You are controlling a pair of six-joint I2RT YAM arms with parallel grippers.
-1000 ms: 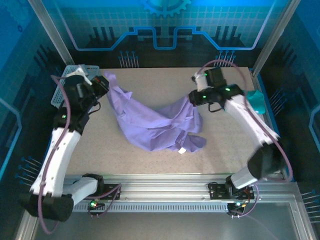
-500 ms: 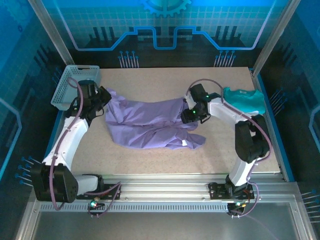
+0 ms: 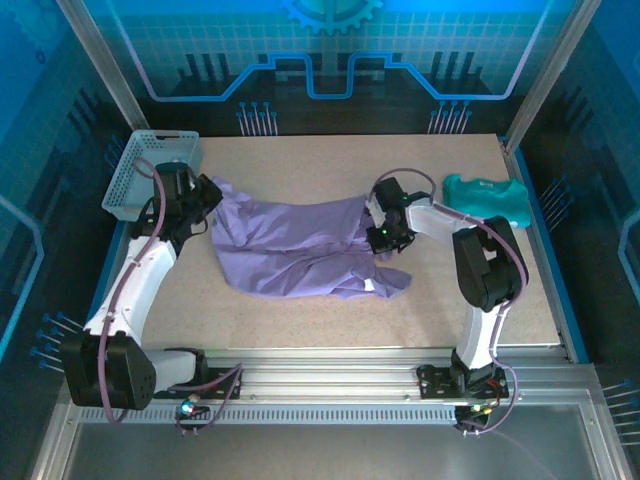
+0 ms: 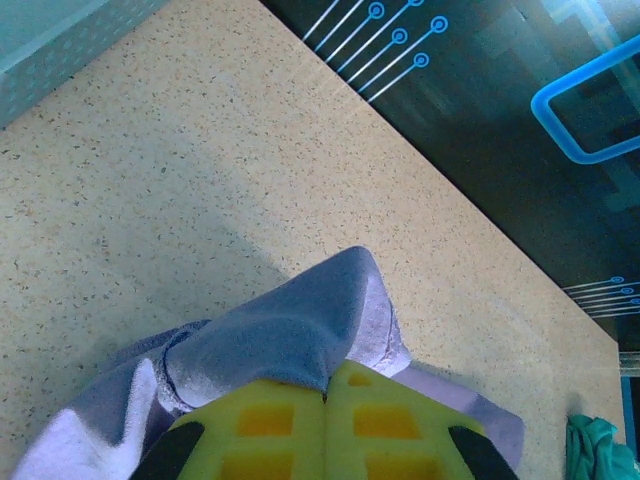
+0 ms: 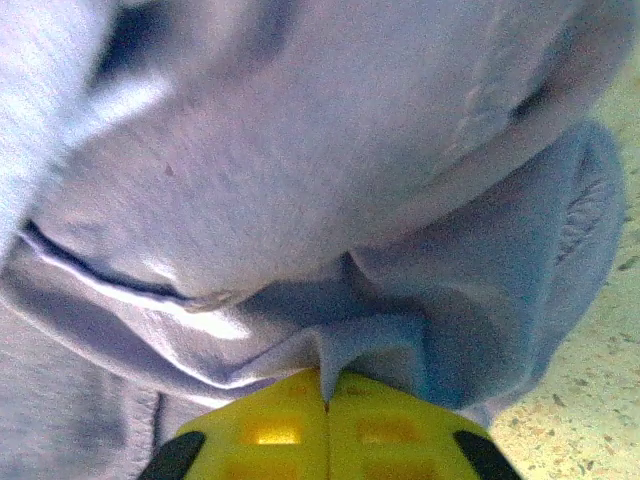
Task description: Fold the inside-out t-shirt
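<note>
The inside-out t-shirt lies crumpled across the middle of the desk, its sleeves lost among the folds. The right gripper is closed on a fold at the shirt's right edge, and cloth hides the fingertips. The left gripper pinches its far-left corner. Farther back a light blue basket sits on the left and a teal garment on the right.

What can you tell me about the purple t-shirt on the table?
The t-shirt is lavender-purple soft cloth, rumpled and creased, lying stretched across the middle of the table, with a small white tag by its near edge. The left fingers are shut on its left end, the right fingers on its right end.
</note>
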